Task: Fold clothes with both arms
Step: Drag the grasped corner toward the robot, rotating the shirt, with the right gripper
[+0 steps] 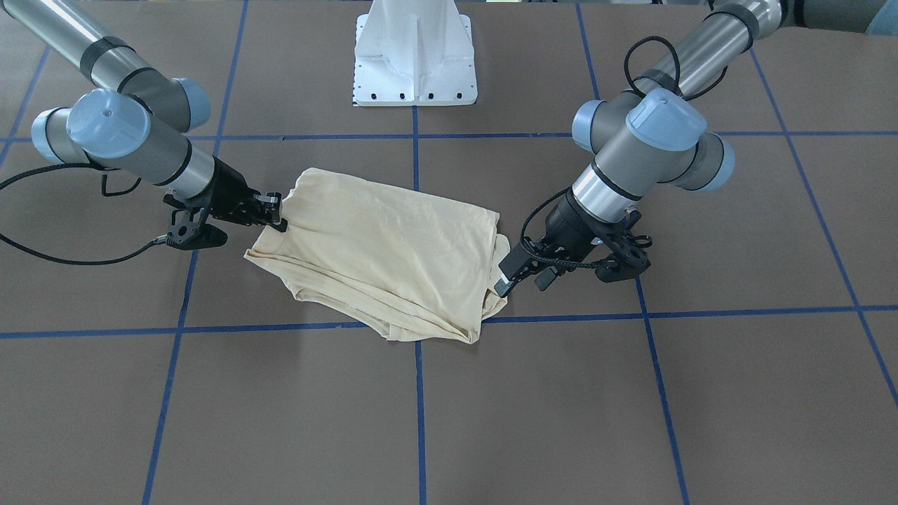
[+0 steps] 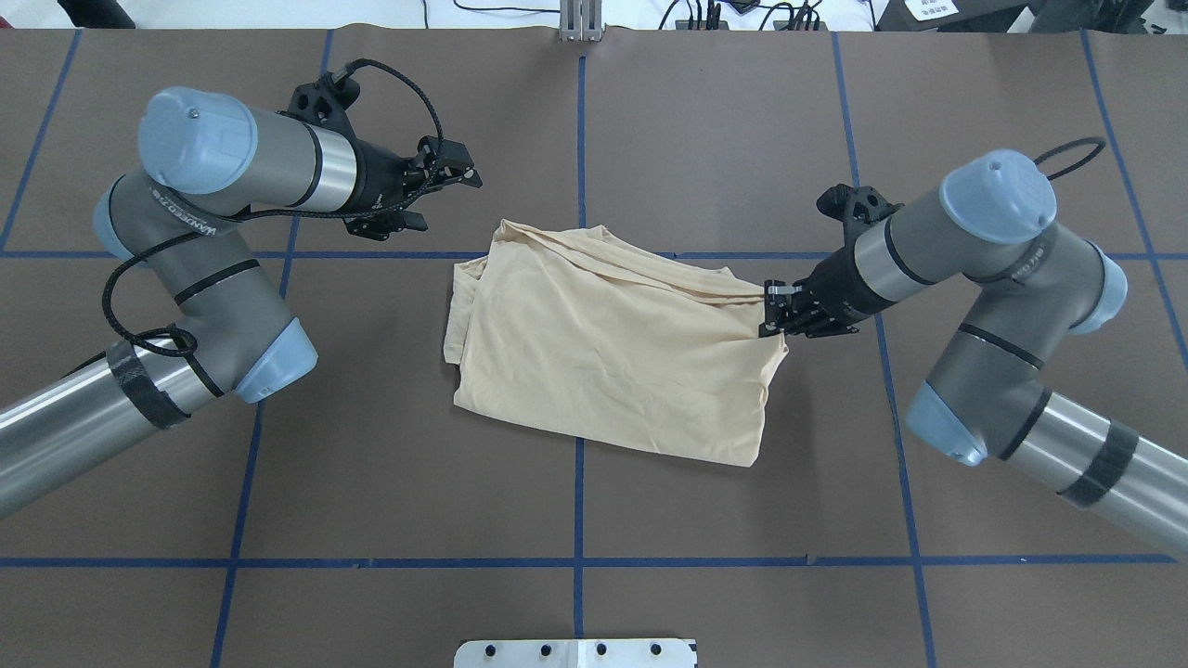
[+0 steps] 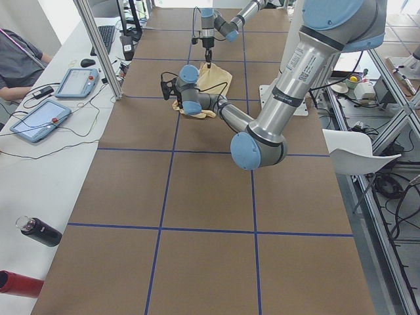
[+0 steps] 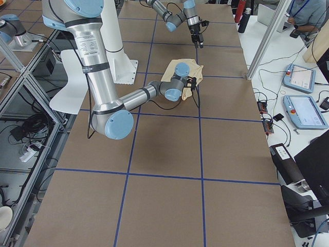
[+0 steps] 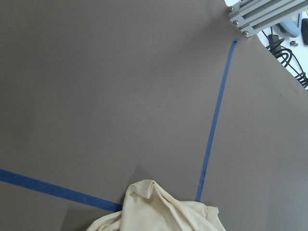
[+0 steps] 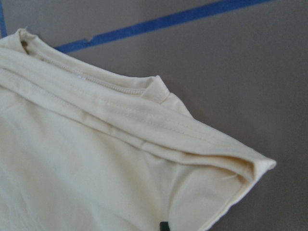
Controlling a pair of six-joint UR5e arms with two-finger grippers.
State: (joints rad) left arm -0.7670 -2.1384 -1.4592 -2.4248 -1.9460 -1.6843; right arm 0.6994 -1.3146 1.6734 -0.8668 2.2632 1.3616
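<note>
Jaws of the right gripper (image 2: pixel 775 314) are pressed together on the shirt (image 2: pixel 603 343). They pinch its edge on the side toward the robot's right, and the cloth lies mostly smooth by them, with only faint creases. From the right wrist camera I see several hems stacked one over another at this corner. A small dark bit of a fingertip (image 6: pixel 164 226) shows at the lower border of that view. Jaws of the left gripper (image 2: pixel 450 199) stand spread and hold nothing. This gripper hangs above the table (image 2: pixel 371 464) near the shirt's other end, a little beyond it on the side far from the robot, and it does not touch the cloth. Its wrist camera looks down on bare table, the tape (image 5: pixel 214 120) and only a crumpled corner of the shirt at the bottom. The shirt lies near the middle of the table, folded into a rough rectangle of several layers, plain cream side up, with soft wrinkles across it. It covers the place where two lines of blue tape cross, and its long sides run a bit slanted to these lines. The left arm (image 2: pixel 213 176) and the right arm (image 2: pixel 984 241) each come in bent from their own side. The white base (image 1: pixel 415 56) stands well apart from the shirt.
</note>
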